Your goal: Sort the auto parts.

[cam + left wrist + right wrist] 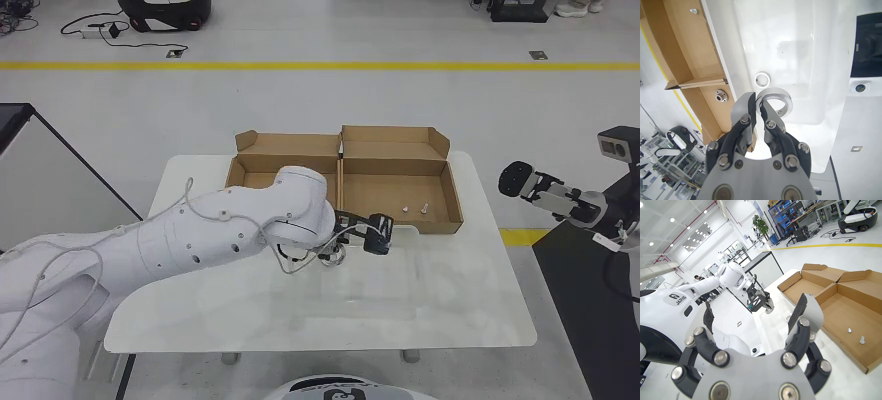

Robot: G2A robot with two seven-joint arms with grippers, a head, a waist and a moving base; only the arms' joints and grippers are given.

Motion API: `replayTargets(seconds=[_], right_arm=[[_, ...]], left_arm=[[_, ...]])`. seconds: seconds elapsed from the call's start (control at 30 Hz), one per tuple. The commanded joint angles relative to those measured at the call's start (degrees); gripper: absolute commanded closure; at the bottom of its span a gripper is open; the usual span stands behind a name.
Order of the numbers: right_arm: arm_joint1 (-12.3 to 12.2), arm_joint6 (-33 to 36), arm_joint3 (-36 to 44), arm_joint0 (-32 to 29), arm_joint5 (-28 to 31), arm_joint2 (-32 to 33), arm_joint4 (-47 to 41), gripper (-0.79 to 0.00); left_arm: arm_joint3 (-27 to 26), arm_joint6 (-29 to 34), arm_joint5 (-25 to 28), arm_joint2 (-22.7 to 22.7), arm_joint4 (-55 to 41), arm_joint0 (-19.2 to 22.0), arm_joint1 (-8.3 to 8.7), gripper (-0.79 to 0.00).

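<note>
Currently the large shaft collar (774, 102) is pinched by its wall in the left gripper (757, 102), with one finger set inside the bore and the other against the outer face. It appears to be held just above the clear tray (806, 106) on the table. A smaller collar (762, 79) lies in the tray just beside it. The right gripper (754, 310) is spread wide with nothing between its fingers, and is kept well off to the side of the table. A flanged hub (721, 95) is seen in the left cardboard box (710, 117), and a bolt (694, 11) in the right cardboard box (687, 47).

Only a narrow arc of smooth metal is gripped, so the collar could be swung or slipped from the pads by a sharp turn of the arm. It could then be dropped onto the smaller collar or outside the boxes. A box wall could also be clipped if the collar is carried too low, and the sort would be spoiled by a release over the wrong box.
</note>
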State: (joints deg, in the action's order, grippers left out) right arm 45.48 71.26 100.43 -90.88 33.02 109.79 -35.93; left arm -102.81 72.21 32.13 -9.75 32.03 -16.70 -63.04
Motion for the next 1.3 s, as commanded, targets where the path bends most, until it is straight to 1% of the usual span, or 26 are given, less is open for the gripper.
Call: replayTargets(seconds=[0.0,0.07,0.17,0.37,0.6,0.83,0.97,1.13,1.27], right_arm=[[0.00,0.00,0.00,0.00,0.00,0.00,0.00,-0.785],[0.00,0.00,0.00,0.00,0.00,0.00,0.00,-0.785],[0.00,0.00,0.00,0.00,0.00,0.00,0.00,-0.785],[0.00,0.00,0.00,0.00,0.00,0.00,0.00,-0.785],[0.00,0.00,0.00,0.00,0.00,0.00,0.00,-0.785],[0.00,0.00,0.00,0.00,0.00,0.00,0.00,-0.785],[0.00,0.00,0.00,0.00,0.00,0.00,0.00,-0.785],[0.00,0.00,0.00,0.00,0.00,0.00,0.00,-0.785],[0.00,0.00,0.00,0.00,0.00,0.00,0.00,-0.785]], left_arm=[[0.45,-2.55,2.49,-0.69,-1.92,1.86,1.33,0.000],[1.60,-5.44,5.14,-2.99,-2.91,1.91,2.73,0.000],[2.39,-11.56,7.15,-6.68,-1.77,-0.17,4.89,0.000],[2.92,-26.23,13.00,-14.11,2.21,-6.66,8.94,0.000],[2.73,-42.44,20.54,-22.77,8.23,-15.24,12.83,0.000],[1.99,-57.32,25.87,-31.93,14.94,-23.71,15.80,0.000],[1.36,-66.71,25.87,-36.12,17.95,-27.81,17.15,0.000],[1.53,-80.70,25.87,-40.29,22.43,-30.80,18.68,0.000],[2.34,-91.01,25.87,-42.10,26.49,-31.78,19.73,0.000]])
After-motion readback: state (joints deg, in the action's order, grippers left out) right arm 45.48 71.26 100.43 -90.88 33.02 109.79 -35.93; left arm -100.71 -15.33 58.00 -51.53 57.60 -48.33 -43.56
